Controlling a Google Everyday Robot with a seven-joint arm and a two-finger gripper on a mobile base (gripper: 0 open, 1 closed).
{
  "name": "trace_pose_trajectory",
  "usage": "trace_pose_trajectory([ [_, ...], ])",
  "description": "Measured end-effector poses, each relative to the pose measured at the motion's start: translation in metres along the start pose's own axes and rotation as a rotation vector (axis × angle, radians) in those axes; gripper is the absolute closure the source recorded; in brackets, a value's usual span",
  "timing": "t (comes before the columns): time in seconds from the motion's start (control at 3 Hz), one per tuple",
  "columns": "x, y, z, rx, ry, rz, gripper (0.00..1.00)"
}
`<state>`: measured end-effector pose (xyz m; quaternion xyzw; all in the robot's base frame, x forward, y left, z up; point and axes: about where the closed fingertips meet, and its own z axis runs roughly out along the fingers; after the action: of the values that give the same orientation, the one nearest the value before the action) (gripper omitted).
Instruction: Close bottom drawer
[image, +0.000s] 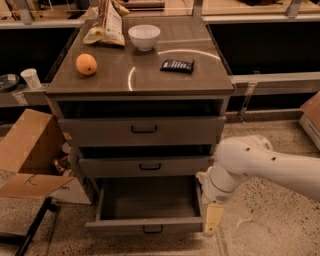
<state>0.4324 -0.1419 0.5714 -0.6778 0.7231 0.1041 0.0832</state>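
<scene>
Bottom drawer (145, 227) stands pulled well out at the foot of the cabinet (142, 132). The white arm (270, 165) reaches in low from the right, its claw (213, 220) just beside the drawer's right front corner; whether released or clenched, I cannot tell. A bowl (144, 36) and an orange (86, 64) sit on the tabletop (150, 77).

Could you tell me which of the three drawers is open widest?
The bottom drawer, beside the gripper; the top drawer and middle drawer sit further in.
</scene>
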Motion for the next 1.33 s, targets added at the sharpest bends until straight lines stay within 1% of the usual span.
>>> trace_pose_trajectory([
  [0.33,0.011,0.015,0.077,-0.059,-0.001,-0.048,0.00],
  [0.67,0.021,0.026,0.177,-0.151,-0.019,-0.090,0.00],
  [1.0,0.031,0.025,0.246,-0.223,-0.043,-0.083,0.00],
  [1.33,0.040,0.032,0.304,-0.305,-0.065,-0.048,0.00],
])
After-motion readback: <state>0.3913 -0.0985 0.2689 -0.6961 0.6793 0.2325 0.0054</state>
